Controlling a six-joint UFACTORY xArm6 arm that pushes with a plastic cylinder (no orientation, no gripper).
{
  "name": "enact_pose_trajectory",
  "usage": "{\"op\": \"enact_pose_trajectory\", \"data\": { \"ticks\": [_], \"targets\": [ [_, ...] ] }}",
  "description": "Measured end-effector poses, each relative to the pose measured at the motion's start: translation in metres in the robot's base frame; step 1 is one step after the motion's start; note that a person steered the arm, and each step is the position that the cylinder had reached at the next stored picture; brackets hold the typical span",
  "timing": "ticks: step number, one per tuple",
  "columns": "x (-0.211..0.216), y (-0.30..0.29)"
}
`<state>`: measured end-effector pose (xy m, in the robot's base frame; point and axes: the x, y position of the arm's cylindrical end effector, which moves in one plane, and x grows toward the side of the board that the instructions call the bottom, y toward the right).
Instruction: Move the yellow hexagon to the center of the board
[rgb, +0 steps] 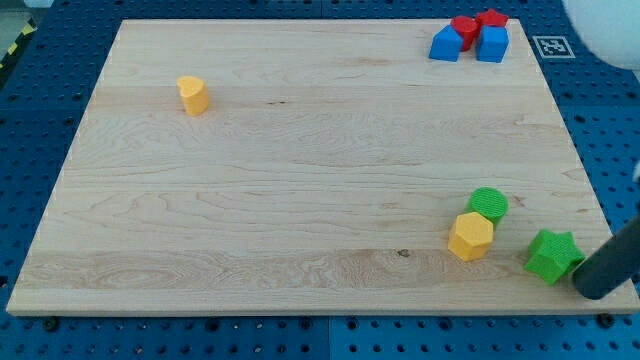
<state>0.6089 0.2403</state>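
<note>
The yellow hexagon (471, 236) lies near the board's bottom right, touching a green round block (488, 204) just above it. A green star (554, 256) sits to the hexagon's right. My tip (592, 293) is at the view's bottom right, just right of and below the green star, near the board's right edge. The rod rises out of the view's right side.
A second yellow block (193, 95) stands at the upper left of the wooden board (300, 180). At the top right corner are two blue blocks (447, 44) (492, 44), a red block (464, 27) and a red star (491, 18).
</note>
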Motion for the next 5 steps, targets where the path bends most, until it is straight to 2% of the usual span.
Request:
{"op": "enact_pose_trajectory", "data": {
  "ticks": [2,5],
  "targets": [
    [0.000,-0.057],
    [-0.020,-0.064]
  ]
}}
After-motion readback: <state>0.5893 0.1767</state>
